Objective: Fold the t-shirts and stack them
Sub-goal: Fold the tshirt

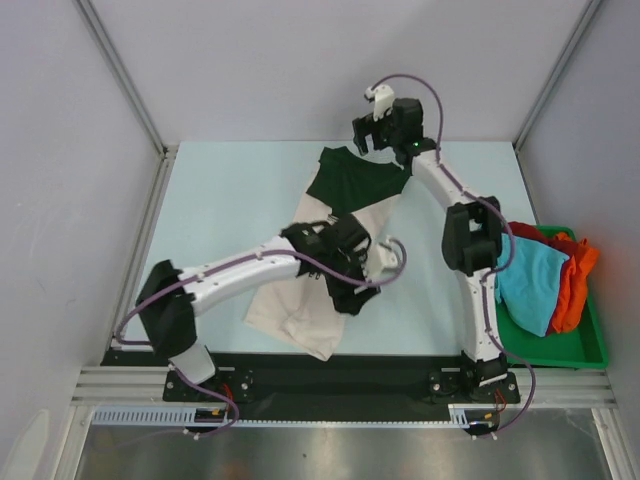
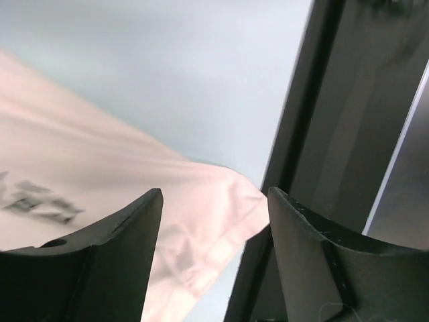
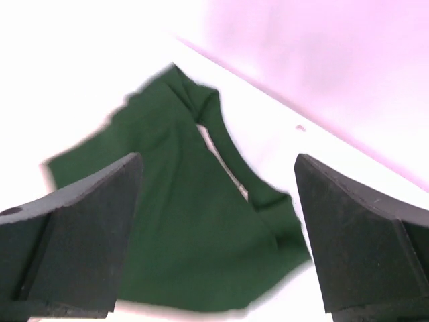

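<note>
The cream-white t-shirt with dark lettering lies spread across the middle of the table. Its upper part is dark green and lies at the far middle. My left gripper hangs open over the cream shirt's right side. In the left wrist view the open gripper frames a corner of the cream shirt, and nothing is held. My right gripper is open above the green part's far edge. In the right wrist view the open gripper hovers over the green part, clear of it.
A green bin at the right edge holds a teal cloth and orange-red cloths. A black strip runs along the table's near edge. Grey walls and metal frame rails close in the sides and back.
</note>
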`<state>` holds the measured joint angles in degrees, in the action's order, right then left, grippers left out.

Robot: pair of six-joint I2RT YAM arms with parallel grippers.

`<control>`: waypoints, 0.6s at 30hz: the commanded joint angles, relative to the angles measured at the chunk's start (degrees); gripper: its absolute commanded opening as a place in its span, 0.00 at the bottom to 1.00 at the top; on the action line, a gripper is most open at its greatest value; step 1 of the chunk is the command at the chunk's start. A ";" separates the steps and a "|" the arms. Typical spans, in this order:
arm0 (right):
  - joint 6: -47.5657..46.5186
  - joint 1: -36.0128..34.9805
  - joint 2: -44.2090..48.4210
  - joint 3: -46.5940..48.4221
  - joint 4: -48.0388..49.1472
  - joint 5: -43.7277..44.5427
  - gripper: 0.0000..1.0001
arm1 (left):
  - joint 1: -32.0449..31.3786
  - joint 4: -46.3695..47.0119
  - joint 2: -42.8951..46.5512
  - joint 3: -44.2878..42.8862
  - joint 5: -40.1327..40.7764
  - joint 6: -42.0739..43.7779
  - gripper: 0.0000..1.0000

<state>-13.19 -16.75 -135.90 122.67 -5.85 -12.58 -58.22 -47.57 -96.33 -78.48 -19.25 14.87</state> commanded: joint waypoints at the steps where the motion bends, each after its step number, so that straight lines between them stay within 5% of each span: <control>1: 3.86 -0.74 17.29 -5.67 -1.08 -0.16 1.00 | 6.16 -0.25 7.65 -5.02 -2.90 -5.70 0.70; 12: 20.74 3.82 35.07 -43.01 -5.41 -8.25 0.87 | 32.18 6.87 8.62 10.96 -3.07 -21.64 0.62; 18: 25.05 8.66 37.11 -50.07 -2.59 -9.48 0.82 | 45.64 8.28 6.16 15.63 -4.14 -24.19 0.61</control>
<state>7.35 -10.20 -100.90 72.18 -11.29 -20.21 -15.53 -41.17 -90.32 -63.72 -20.84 -5.80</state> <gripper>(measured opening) 0.824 0.614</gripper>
